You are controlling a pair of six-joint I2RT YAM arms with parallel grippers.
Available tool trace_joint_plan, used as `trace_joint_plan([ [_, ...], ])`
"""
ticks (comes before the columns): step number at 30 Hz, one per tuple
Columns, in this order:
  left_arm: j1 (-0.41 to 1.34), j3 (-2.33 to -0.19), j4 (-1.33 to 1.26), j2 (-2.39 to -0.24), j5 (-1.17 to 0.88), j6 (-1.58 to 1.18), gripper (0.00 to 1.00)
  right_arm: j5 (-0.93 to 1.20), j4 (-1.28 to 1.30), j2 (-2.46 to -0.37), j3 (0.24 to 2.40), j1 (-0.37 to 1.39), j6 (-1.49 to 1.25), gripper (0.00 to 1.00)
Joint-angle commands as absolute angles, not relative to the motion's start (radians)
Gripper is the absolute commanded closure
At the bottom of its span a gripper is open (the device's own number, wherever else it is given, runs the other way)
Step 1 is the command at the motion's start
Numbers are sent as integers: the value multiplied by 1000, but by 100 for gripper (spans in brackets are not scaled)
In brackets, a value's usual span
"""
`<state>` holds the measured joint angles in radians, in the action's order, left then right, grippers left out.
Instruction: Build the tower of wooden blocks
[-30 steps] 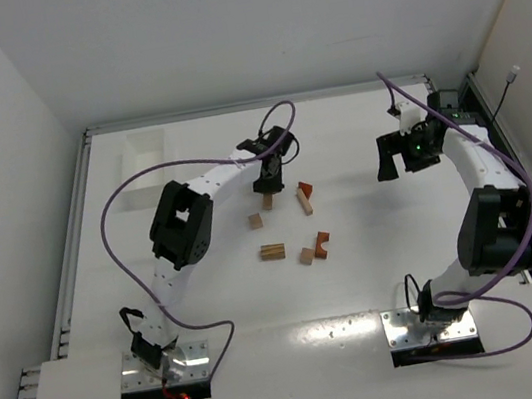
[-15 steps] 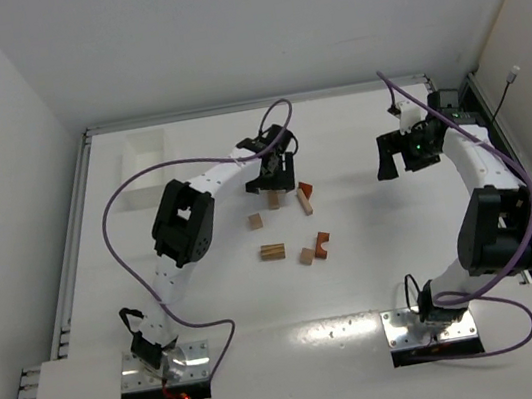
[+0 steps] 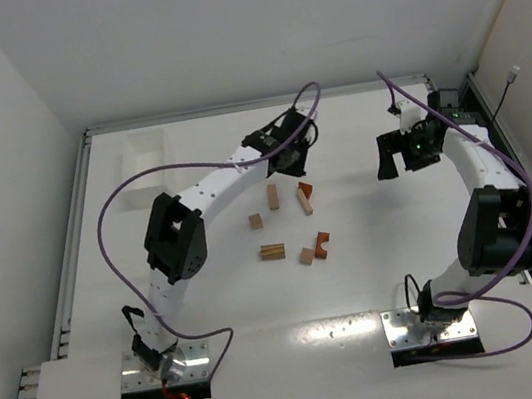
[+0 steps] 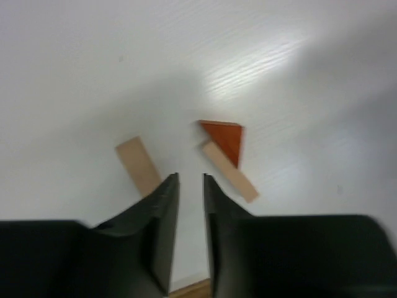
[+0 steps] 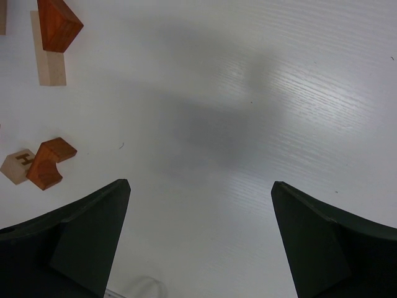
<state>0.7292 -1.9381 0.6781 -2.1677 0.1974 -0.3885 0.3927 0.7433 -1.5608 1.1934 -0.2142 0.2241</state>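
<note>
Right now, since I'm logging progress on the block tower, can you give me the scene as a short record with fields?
tower: none standing, nothing clearly stacked
blocks: seven small tan and reddish-brown wooden blocks loose on the white table
below left gripper: flat tan wooden bar; reddish-brown triangular wedge against a second tan bar
left gripper: above the blocks, jaws a narrow gap apart, empty
right gripper: wide open, empty, right of the blocks
white rectangular tray: far left corner

Inspector: Condition of the blocks?

Surveyor: All loose. Plain tan wooden bar (image 3: pixel 273 195); reddish-brown triangular wooden wedge (image 3: pixel 306 189) touching second tan wooden bar (image 3: pixel 304 204); small tan wooden cube (image 3: pixel 255 221); striped tan wooden bar (image 3: pixel 272 252); reddish-brown notched wooden block (image 3: pixel 323 243) touching lettered tan wooden cube (image 3: pixel 306 256).
</note>
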Motion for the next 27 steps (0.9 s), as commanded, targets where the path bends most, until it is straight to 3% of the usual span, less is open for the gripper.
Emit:
trace_joint_plan([
  [1, 787, -2023, 690, -2193, 167, -287, 87, 397, 729, -1559, 1212, -219, 218, 5],
  [3, 741, -2110, 759, -2262, 66, -296, 97, 397, 729, -1559, 1212, -219, 218, 5],
  [6, 715, -2121, 747, -2335, -29, -276, 99, 397, 729, -1549, 1212, -219, 218, 5],
  [15, 672, -2247, 701, -2434, -26, -218, 100, 397, 738, -1549, 1212, -219, 218, 5],
  [27, 683, -2269, 790, -2513, -288, -152, 100, 397, 738, -1592, 1252, -219, 227, 5],
])
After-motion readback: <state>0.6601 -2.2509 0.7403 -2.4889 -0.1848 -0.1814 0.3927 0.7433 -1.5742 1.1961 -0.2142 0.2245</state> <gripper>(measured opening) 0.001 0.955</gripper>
